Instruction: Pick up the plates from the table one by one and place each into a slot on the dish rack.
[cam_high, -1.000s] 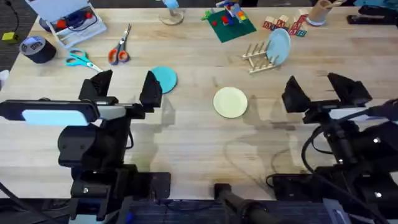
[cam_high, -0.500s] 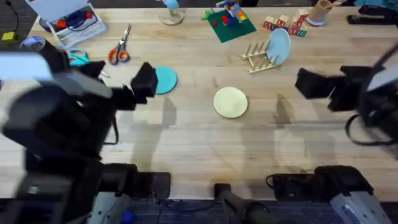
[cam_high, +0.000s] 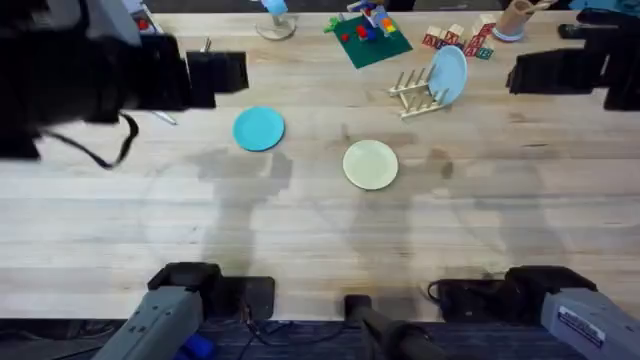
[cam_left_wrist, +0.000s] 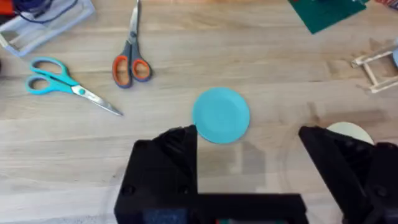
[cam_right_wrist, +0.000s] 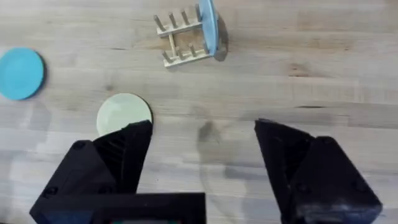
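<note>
Plates: teal plate and pale yellow plate lie flat on the table, well apart, faces up; round, so no long axis. A light blue plate stands on edge in the dish rack, at one end of its peg rows. Left gripper jaws wide, empty, above the teal plate. Right gripper jaws wide, empty, raised to the right of the dish rack.

Table pale grained wood; plates smooth matt plastic; dish rack bare wood.
</note>
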